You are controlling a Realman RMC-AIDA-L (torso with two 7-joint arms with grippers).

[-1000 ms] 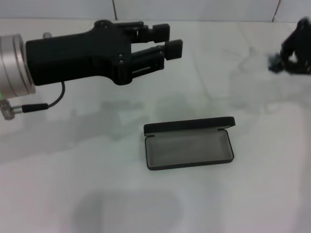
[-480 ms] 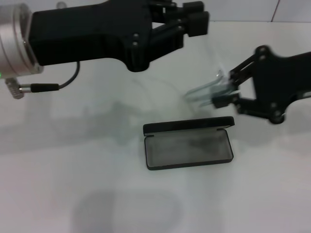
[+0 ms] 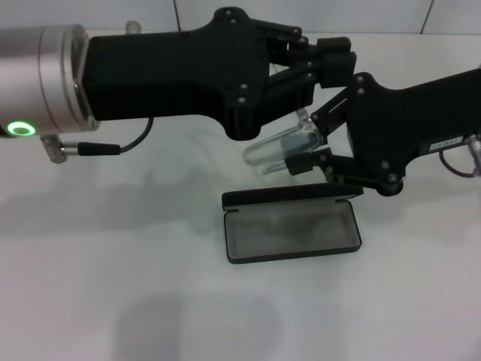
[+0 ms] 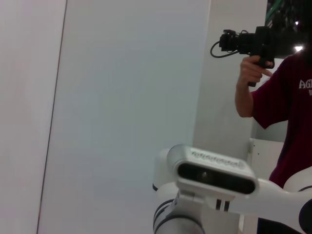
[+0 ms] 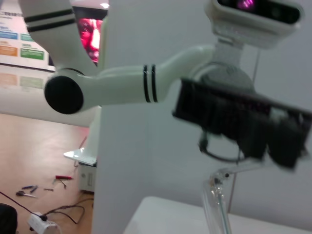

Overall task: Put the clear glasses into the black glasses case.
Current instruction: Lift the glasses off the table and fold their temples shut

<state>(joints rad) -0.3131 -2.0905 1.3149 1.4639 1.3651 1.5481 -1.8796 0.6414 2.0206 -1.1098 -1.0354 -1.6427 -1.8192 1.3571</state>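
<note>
Glasses held over the case

Both end effectors, left (image 3: 331, 60) and right (image 3: 310, 143), grip the glasses (image 3: 282, 149) at the open case's (image 3: 293, 229) 12 o'clock (counter beneath); lower level, temples folded, release gently.

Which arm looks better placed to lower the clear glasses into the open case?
Probably right. The right gripper holds the clear glasses just above the open black glasses case. The left gripper hovers higher beside them.
</note>
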